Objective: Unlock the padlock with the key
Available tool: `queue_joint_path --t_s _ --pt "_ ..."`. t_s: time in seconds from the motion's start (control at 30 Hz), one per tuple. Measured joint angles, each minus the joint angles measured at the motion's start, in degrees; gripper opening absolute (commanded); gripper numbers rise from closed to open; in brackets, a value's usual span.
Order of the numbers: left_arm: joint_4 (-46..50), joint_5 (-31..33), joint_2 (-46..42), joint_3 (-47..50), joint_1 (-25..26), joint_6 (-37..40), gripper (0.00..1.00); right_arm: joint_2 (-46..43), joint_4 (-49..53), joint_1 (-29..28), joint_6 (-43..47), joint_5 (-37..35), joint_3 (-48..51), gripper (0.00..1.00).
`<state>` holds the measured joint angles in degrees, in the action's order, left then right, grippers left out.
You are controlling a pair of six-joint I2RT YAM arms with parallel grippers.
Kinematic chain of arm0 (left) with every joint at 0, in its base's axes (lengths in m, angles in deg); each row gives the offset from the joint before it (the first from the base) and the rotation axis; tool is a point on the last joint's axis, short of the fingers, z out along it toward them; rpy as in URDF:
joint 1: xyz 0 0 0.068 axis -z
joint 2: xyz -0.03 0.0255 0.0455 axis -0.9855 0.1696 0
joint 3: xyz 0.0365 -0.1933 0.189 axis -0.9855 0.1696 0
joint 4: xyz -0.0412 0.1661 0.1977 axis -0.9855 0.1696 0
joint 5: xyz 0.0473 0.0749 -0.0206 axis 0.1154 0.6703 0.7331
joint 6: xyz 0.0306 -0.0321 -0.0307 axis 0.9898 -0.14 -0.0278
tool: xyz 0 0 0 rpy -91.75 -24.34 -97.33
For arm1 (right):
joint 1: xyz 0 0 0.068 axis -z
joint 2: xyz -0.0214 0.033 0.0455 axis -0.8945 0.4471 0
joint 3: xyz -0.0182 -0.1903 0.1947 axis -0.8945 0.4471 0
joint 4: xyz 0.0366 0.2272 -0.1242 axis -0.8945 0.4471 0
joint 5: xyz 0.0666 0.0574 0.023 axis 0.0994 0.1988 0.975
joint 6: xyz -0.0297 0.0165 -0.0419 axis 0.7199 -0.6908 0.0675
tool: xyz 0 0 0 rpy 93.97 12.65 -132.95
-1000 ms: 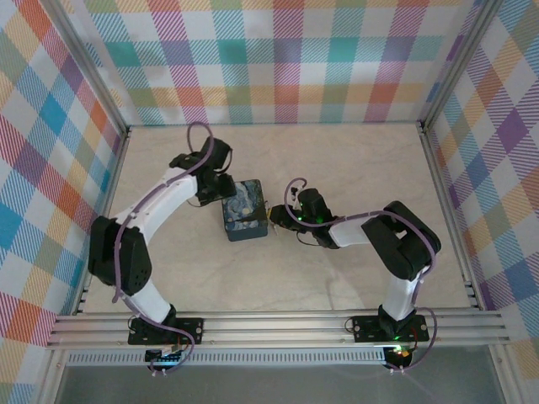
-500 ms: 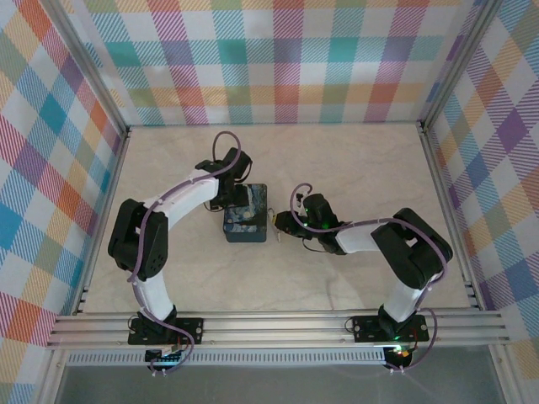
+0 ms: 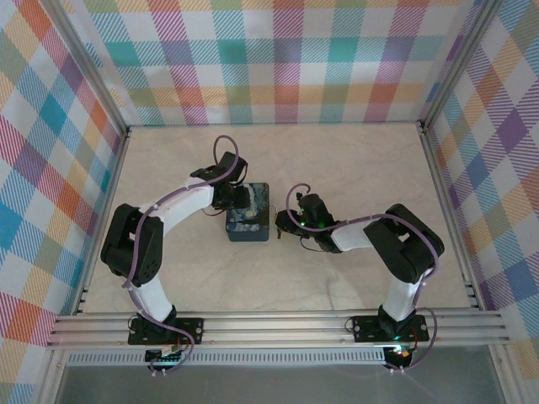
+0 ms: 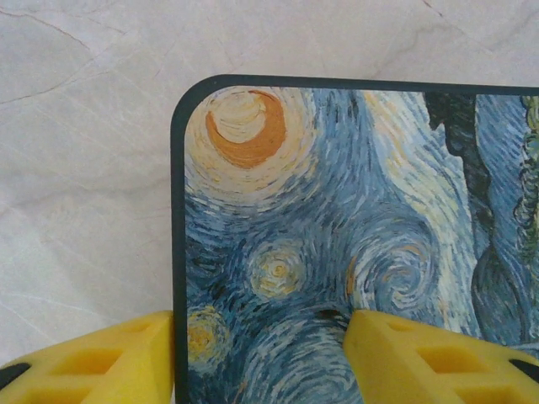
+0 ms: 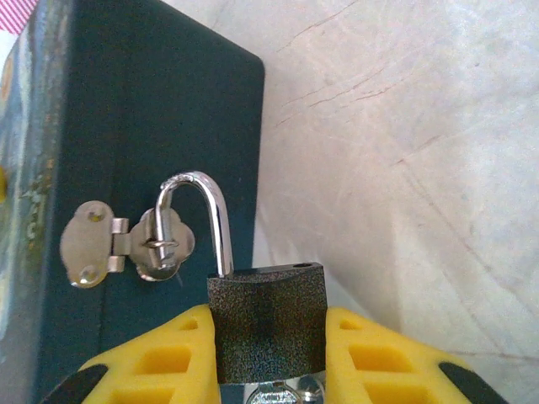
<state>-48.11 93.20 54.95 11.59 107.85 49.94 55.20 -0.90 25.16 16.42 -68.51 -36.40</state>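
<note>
The right pincer (image 5: 268,321) is clenched on the padlock (image 5: 268,324), low and central in its wrist view, beside the box (image 5: 168,101) wall. The shackle (image 5: 217,210) looks sprung: one leg sits in the body, the other hooks the hasp (image 5: 93,248) ring. The silvery glint beneath is probably the key (image 5: 274,393). Steady the box and swing the hook out gently. The left pincer (image 4: 259,324) stands released, straddling the painted lid's edge. The body is pebbled dark metal, the shackle smooth chrome, the desk (image 5: 404,151) marbled.
</note>
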Motion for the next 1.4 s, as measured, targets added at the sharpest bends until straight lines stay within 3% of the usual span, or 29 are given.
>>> queue_joint_path --t_s 0.47,0.7,0.97,1.17,1.2,1.23,1.27,1.37,1.4 --pt "-0.7 -0.4 0.1 0.0 0.0 -0.7 0.58 1.1 -2.3 0.5 -0.2 -5.8 -3.2 0.16" --pt "1.7 -1.8 0.0 -1.4 -1.2 -1.7 0.67 -3.0 7.0 3.1 0.1 -10.5 -3.3 0.19" --pt "7.7 -4.0 -0.2 -3.6 -1.4 -2.1 0.7 -10.7 22.9 9.5 7.1 -14.3 -2.1 0.53" --pt "10.8 -3.1 -3.1 -3.7 -2.3 -3.1 0.72 -11.9 31.6 11.3 13.0 -14.7 -2.1 0.63" --pt "11.0 -3.0 -3.9 -3.6 -2.7 -3.3 0.72 -12.9 32.0 11.3 13.8 -13.6 -2.1 0.75" --pt "11.0 -2.9 -4.5 -3.6 -3.3 -3.6 0.73 -14.0 32.0 11.3 14.8 -11.7 -2.1 0.95" --pt "10.8 -2.9 -5.2 -3.3 -3.9 -3.9 0.73 -14.7 31.5 11.3 15.4 -9.8 -2.1 1.0" --pt "8.6 -3.3 -8.0 -0.6 -6.5 -4.7 0.74 -15.9 30.5 9.7 17.8 -3.3 -3.0 1.0" --pt "6.9 -3.9 -9.2 1.4 -7.4 -5.0 0.79 -15.9 30.4 8.5 18.3 -1.3 -3.7 1.0"
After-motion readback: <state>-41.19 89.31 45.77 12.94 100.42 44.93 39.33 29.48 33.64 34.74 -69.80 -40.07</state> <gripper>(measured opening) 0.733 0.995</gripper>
